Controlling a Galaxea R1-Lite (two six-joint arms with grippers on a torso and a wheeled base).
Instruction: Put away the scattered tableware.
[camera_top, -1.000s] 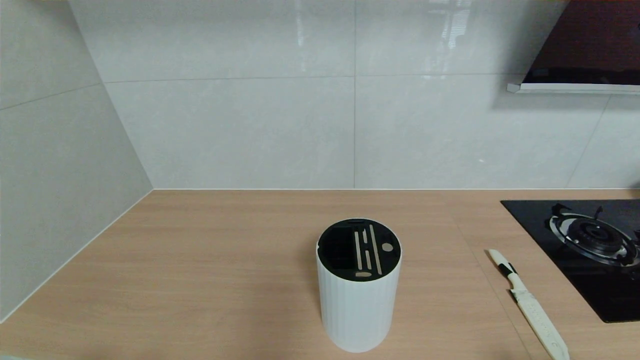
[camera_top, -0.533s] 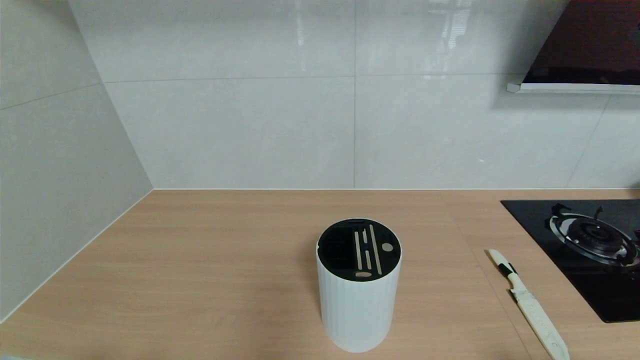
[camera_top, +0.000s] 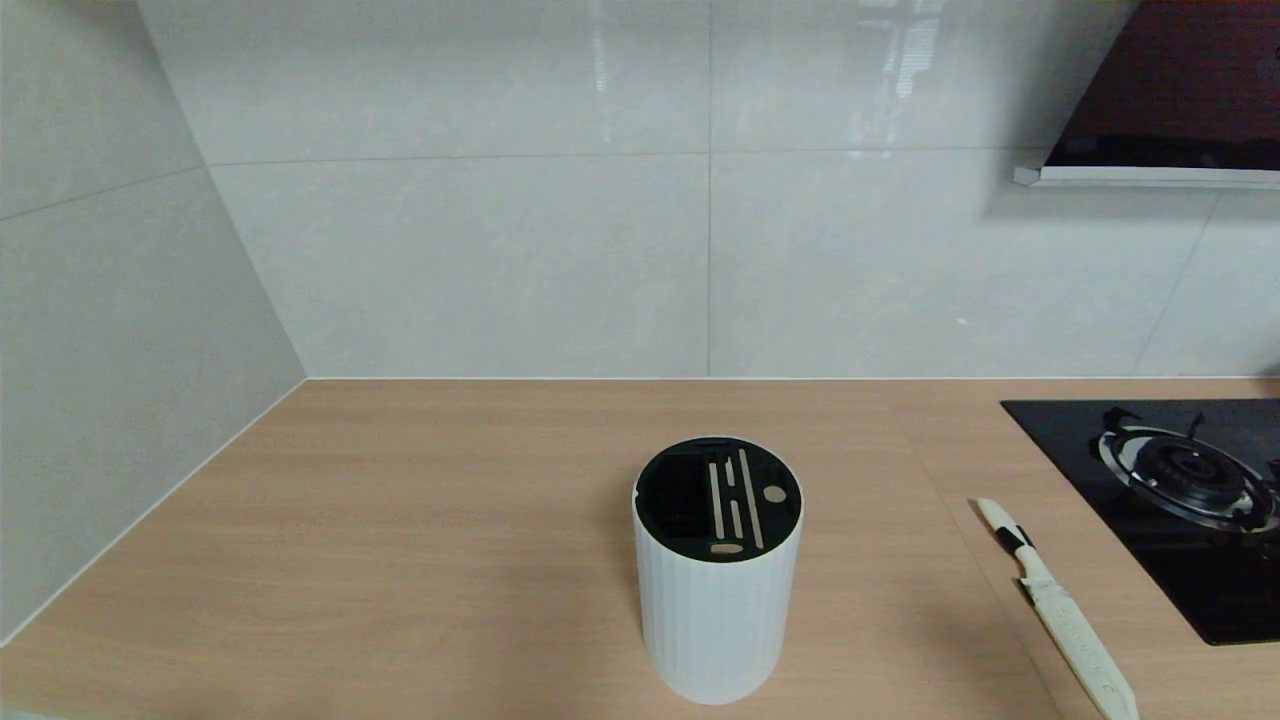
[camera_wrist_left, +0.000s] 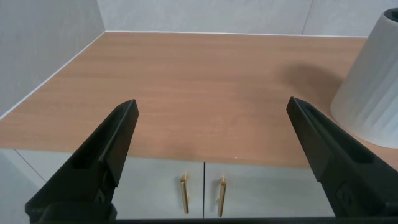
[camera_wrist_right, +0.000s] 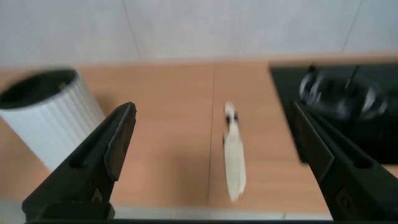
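A white ribbed knife holder (camera_top: 717, 575) with a black slotted top stands near the front of the wooden counter (camera_top: 450, 520); it also shows as the holder (camera_wrist_left: 372, 81) and the holder (camera_wrist_right: 46, 118) in the wrist views. A cream knife with a black band (camera_top: 1055, 605) lies flat to its right, beside the stove; the knife (camera_wrist_right: 233, 155) lies ahead of my right gripper (camera_wrist_right: 214, 155), which is open and held off the counter's front. My left gripper (camera_wrist_left: 211, 155) is open too, hanging before the counter's front edge, left of the holder, holding nothing.
A black gas hob (camera_top: 1180, 490) with a burner takes the counter's right end, a range hood (camera_top: 1160, 100) above it. Tiled walls close the back and left. Cabinet doors with brass handles (camera_wrist_left: 202, 194) sit under the counter.
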